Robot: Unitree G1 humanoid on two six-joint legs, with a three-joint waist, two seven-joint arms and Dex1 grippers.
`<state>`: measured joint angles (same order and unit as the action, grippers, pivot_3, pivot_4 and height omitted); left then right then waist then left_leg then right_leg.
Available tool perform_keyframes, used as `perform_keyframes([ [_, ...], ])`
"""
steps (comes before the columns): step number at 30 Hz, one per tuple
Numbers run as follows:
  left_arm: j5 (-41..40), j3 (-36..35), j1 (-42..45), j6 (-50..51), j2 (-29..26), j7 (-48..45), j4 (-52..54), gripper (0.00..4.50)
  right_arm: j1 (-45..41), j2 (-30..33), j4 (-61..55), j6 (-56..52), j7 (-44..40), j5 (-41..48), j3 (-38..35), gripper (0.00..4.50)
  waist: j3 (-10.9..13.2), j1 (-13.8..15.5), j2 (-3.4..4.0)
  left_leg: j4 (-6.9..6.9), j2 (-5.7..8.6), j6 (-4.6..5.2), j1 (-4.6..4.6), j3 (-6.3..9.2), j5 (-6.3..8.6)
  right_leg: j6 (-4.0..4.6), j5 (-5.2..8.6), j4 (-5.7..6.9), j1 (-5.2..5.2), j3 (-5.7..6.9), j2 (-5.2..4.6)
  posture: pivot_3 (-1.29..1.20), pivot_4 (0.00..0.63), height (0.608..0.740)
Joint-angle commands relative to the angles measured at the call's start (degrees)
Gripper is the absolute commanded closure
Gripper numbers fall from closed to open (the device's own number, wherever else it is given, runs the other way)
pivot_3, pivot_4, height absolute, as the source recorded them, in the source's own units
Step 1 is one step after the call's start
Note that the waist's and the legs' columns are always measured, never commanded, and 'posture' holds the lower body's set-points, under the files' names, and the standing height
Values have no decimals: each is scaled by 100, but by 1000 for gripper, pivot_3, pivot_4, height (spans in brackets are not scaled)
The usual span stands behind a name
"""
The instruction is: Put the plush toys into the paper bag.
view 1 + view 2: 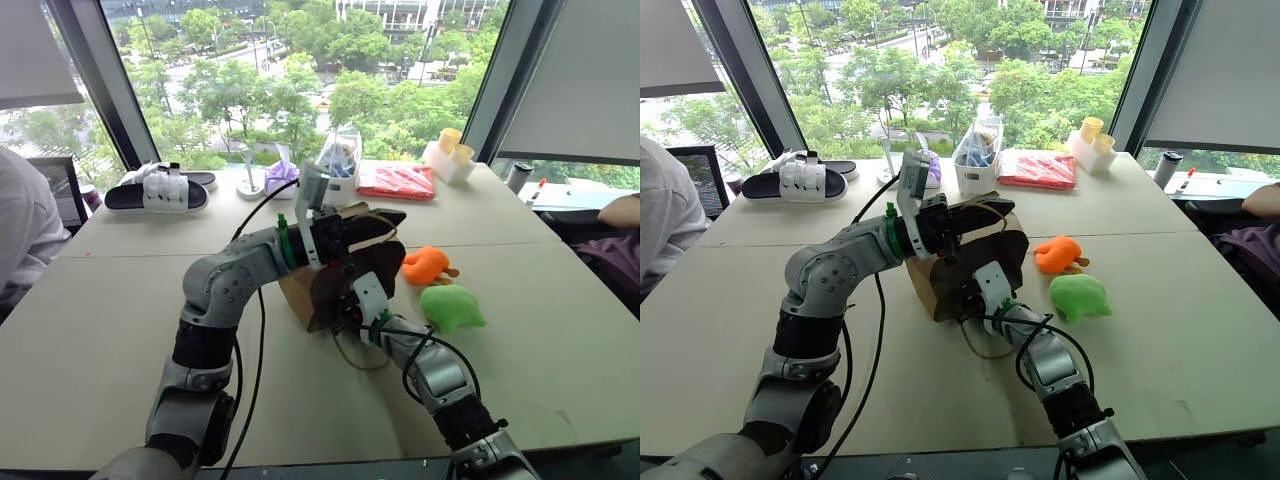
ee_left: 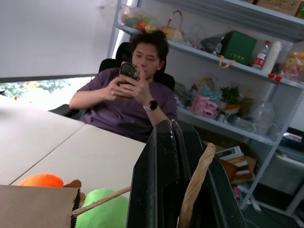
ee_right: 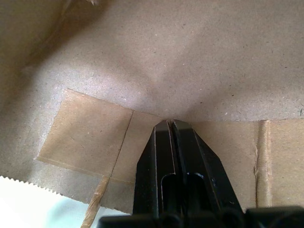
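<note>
The brown paper bag [image 1: 300,292] lies on its side mid-table, its mouth turned toward me. My left gripper [image 1: 385,218] hovers above it, shut on the bag's tan cord handle [image 2: 197,175] and holding that side up. My right gripper [image 3: 168,122] is shut at the bag's lower rim, with its tips pressed against the inner paper wall. Whether a fold is pinched I cannot tell. The orange plush toy [image 1: 425,264] and the green plush toy [image 1: 450,307] rest on the table just right of the bag, free of both grippers.
Along the window edge stand black-and-white slippers [image 1: 160,190], a purple pouch [image 1: 282,175], a clear plastic bag [image 1: 340,160], a red packet [image 1: 397,181] and yellow cups [image 1: 450,152]. A person [image 2: 128,95] sits at the table's right side, another person [image 1: 20,225] at the left.
</note>
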<state>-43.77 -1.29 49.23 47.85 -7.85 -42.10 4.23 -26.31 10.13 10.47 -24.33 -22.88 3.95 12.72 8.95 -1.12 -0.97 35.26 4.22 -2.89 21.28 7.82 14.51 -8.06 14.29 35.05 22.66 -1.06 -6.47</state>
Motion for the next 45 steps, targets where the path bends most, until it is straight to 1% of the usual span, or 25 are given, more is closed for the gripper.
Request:
perform_keyframes([
  [1,369,24,119,-477,-39,104,-299,4480,105,-37,-294,22,-113,117,-113,4500,0,3,0,0,0,0,0,-1,0,0,0,0,0,0,0,0,150,740],
  [4,700,78,162,-840,-42,139,-773,4480,294,24,-1069,-2,-286,428,-334,4500,0,15,0,0,0,0,3,-1,0,0,0,-1,2,0,0,0,150,740],
  [7,873,86,213,-1087,-13,68,-1126,4480,567,135,-1986,-315,-363,651,-442,4500,0,25,0,0,1,-1,9,1,0,0,0,-2,7,-1,0,0,150,740],
  [9,1007,114,252,-1256,3,26,-1348,4480,857,122,-2821,-718,-315,1032,-650,4500,0,35,-1,0,1,-1,11,2,0,0,0,-4,7,0,0,0,150,740],
  [12,1086,106,294,-1381,30,-15,-1537,4480,1224,141,-3950,-1295,-185,1646,-1131,4500,-1,46,-2,-2,1,3,10,9,2,0,0,-4,5,2,0,0,150,740],
  [14,1087,100,313,-1395,49,-47,-1562,4480,1416,77,-4552,-1718,-71,2330,-1597,4500,0,47,-2,-2,1,31,12,12,18,-1,0,-7,5,1,-1,0,150,740],
  [18,1067,111,333,-1363,79,-118,-1577,4480,1720,116,-5166,-2255,166,3438,-2443,4500,0,49,-2,0,0,32,9,16,18,-1,0,-8,1,1,-1,0,150,740],
  [20,1062,130,345,-1344,87,-183,-1591,4500,1792,228,-5039,-2149,459,3631,-3222,3964,0,48,-2,0,0,32,9,14,18,-1,0,-8,1,2,-1,0,150,740],
  [21,1073,140,355,-1349,82,-219,-1610,4500,1795,391,-4906,-2083,571,3475,-3435,3699,0,50,-2,-1,1,33,9,12,18,-1,0,-8,0,1,-1,0,150,740],
  [22,1079,142,366,-1350,81,-245,-1628,4500,1802,611,-4736,-2019,642,3238,-3543,3147,0,52,-2,0,1,33,9,7,18,-1,1,-8,0,0,-1,0,150,740],
  [24,1095,152,387,-1366,84,-277,-1650,4500,1789,1030,-4335,-1877,770,2739,-3543,2097,0,55,-2,1,3,35,9,-2,20,-1,1,-9,-1,0,-2,0,150,740],
  [25,1102,159,394,-1378,92,-284,-1659,4500,1768,1155,-4154,-1782,806,2597,-3523,1640,0,53,-2,1,2,36,8,-3,20,0,1,-10,-2,0,-1,0,150,740],
  [28,1115,165,416,-1413,124,-280,-1666,4500,1702,1607,-3520,-1470,906,1858,-3112,43,0,26,-2,-2,0,36,6,-6,20,-1,1,-7,0,0,-1,0,150,740],
  [29,1123,168,421,-1428,134,-280,-1666,4500,1684,1709,-3390,-1388,849,1730,-2974,10,0,26,-2,-2,0,37,6,-10,20,-1,1,-8,1,-2,-1,0,150,740],
  [32,1143,182,395,-1459,162,-253,-1630,4500,1447,1953,-2828,-1554,783,1347,-2428,10,-1,11,-2,-2,-2,37,4,-12,20,-1,1,-7,2,-3,0,0,150,740],
  [33,1153,193,369,-1474,167,-247,-1606,4500,1346,2066,-2554,-1644,815,1099,-2161,10,-1,18,-2,-1,-2,37,5,-14,19,-1,1,-8,2,-4,0,0,150,740],
  [34,1182,215,333,-1506,184,-231,-1584,4500,1204,2177,-2093,-1849,898,792,-1834,10,-1,16,-2,1,-2,37,5,-14,19,-1,1,-8,0,-5,-1,0,150,740],
  [35,1204,230,304,-1529,203,-213,-1563,4500,1077,2196,-1684,-1876,992,580,-1658,10,0,24,-2,3,-1,37,4,-14,19,-1,1,-8,0,-5,-1,0,150,740],
  [37,1250,253,265,-1569,234,-186,-1521,4500,874,2033,-1164,-1915,1089,573,-1709,10,-1,49,-2,4,-1,37,3,-14,19,0,1,-8,-3,-5,-1,0,150,740],
  [38,1267,261,255,-1584,241,-178,-1505,4500,816,1950,-1052,-1922,1085,641,-1793,549,-1,55,-2,4,0,37,4,-12,19,0,1,-9,-4,-5,-1,0,150,740],
  [39,1273,262,235,-1594,236,-163,-1471,4500,790,1947,-1015,-1914,1044,640,-1804,896,-3,60,-6,5,0,37,4,-10,19,0,1,-9,-6,-5,-1,0,150,740],
  [43,1276,207,190,-1589,203,-99,-1403,4500,805,1985,-1055,-1900,989,585,-1827,2844,-6,63,-11,9,3,37,3,-1,19,-1,1,-22,-21,-3,-1,0,150,740],
  [45,1283,193,182,-1591,191,-81,-1401,4500,861,2007,-1150,-1881,962,603,-1886,3745,-6,60,-11,12,3,37,2,-1,19,-1,1,-21,-23,-2,-1,0,150,740],
])
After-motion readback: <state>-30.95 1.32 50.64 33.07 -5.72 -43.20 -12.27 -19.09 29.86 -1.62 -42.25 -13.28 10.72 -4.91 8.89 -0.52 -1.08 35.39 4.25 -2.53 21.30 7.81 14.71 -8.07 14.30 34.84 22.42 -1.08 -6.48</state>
